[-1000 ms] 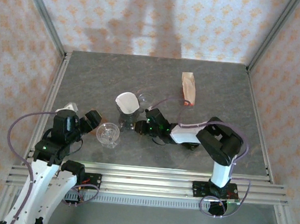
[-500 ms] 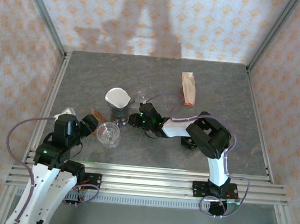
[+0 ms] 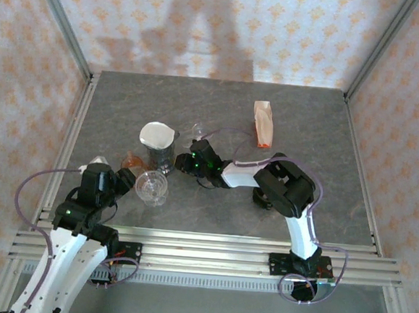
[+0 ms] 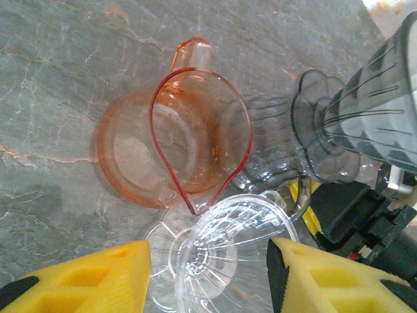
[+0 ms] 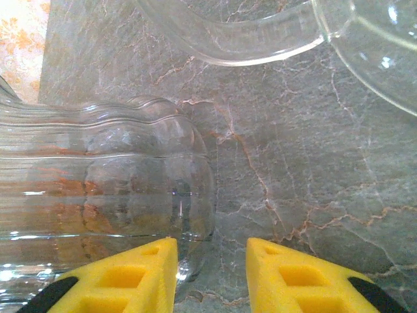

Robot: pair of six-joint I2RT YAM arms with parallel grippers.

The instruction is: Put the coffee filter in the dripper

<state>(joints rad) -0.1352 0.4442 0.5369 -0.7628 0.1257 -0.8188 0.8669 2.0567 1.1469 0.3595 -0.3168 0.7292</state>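
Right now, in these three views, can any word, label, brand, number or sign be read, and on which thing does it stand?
None can be read. The brown packet has an orange end; any print on it is too small to tell. The orange pitcher, the clear dripper, the grey dripper and the white filter show no lettering. The wallpaper bears only ornaments.

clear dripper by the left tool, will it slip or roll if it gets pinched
Probably slippery: the clear dripper looks smooth and glossy at the left tool. Likely rigid and light, so an off-centre pinch might roll it on its round rim toward the orange pitcher.
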